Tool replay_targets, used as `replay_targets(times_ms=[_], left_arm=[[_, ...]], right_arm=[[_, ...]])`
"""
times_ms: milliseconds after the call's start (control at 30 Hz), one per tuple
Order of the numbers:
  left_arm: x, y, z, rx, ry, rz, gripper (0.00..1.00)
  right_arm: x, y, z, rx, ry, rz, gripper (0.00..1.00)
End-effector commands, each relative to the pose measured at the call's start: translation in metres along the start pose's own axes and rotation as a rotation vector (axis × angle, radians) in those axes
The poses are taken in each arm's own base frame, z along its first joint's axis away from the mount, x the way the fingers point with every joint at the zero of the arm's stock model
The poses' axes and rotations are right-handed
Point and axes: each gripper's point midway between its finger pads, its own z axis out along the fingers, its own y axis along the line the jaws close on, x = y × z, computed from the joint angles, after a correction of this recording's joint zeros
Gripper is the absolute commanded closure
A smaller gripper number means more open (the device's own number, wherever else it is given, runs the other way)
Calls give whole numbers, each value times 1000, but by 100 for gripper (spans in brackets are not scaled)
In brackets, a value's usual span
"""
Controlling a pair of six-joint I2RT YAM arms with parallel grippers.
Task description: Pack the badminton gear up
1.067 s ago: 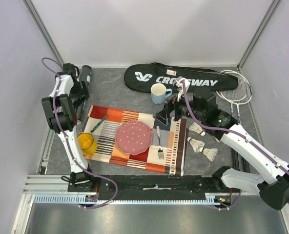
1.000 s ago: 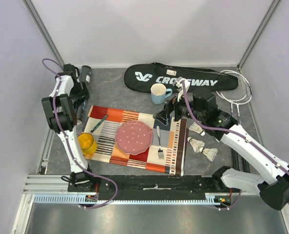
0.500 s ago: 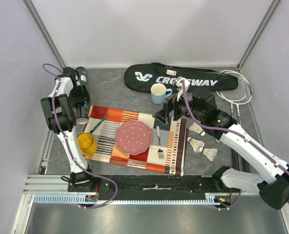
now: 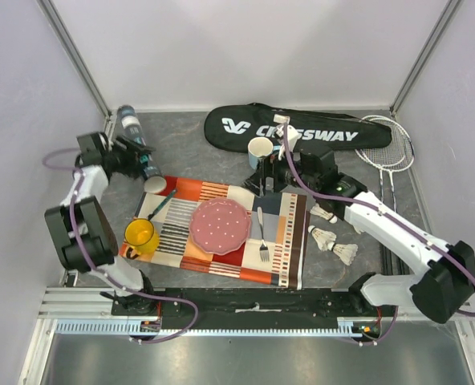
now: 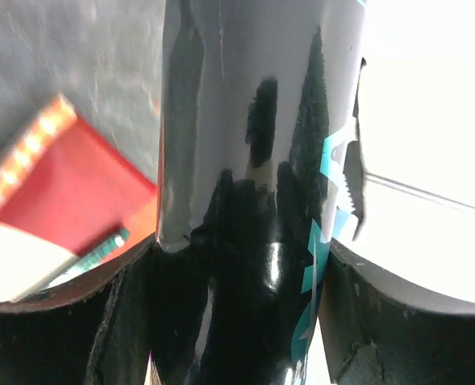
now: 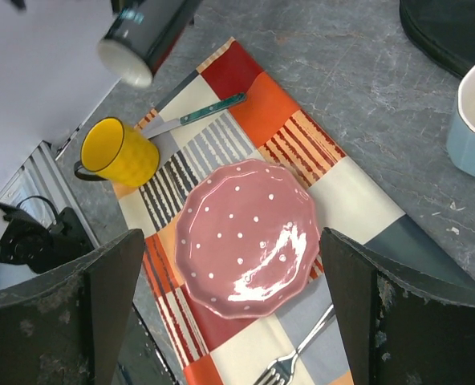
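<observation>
Right now the long dark tube (image 4: 131,123) is off the tabletop (image 4: 185,152) at the back left, tilted, its white end near the far left corner of the striped placemat (image 4: 282,237). My left end effector (image 5: 237,321) is clamped around its middle. The black bag (image 4: 302,128) lies along the back, with two rackets (image 4: 386,152) at its right end. My right end effector (image 6: 233,241) hangs spread wide, holding nothing, above the placemat beside the light blue cup (image 4: 260,150).
</observation>
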Motion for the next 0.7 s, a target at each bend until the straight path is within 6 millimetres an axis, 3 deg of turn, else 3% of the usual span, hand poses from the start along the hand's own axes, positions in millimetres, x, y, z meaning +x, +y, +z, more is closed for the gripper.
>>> replay_targets(times_ms=[0, 67, 200, 233, 300, 333, 400, 433, 500, 567, 667], left_arm=[[36, -41, -23, 296, -46, -303, 66], [40, -44, -38, 296, -117, -328, 71], [53, -41, -56, 257, -221, -350, 71], [56, -43, -58, 259, -230, -355, 73], [58, -44, -66, 259, -260, -382, 80], [59, -46, -68, 264, -263, -383, 81], [61, -45, -70, 261, -272, -390, 81], [62, -44, -70, 255, -274, -393, 81], [64, -39, -68, 244, -276, -418, 82], [65, -34, -67, 236, -285, -437, 83], [65, -35, -67, 247, -293, -454, 84]], right_arm=[[-22, 5, 21, -30, -71, 29, 2], [-26, 6, 35, -42, -92, 42, 2], [-19, 7, 69, -57, -77, 57, 2], [-23, 17, 75, -81, -86, 44, 2], [-18, 19, 92, -75, -93, 34, 2], [-17, 32, 99, -97, -92, 27, 2], [-10, 36, 113, -76, -89, 22, 8], [-9, 51, 118, -96, -91, 12, 11], [-5, 63, 127, -91, -102, 11, 20], [-1, 71, 130, -100, -119, 8, 30], [1, 81, 130, -106, -163, -3, 34]])
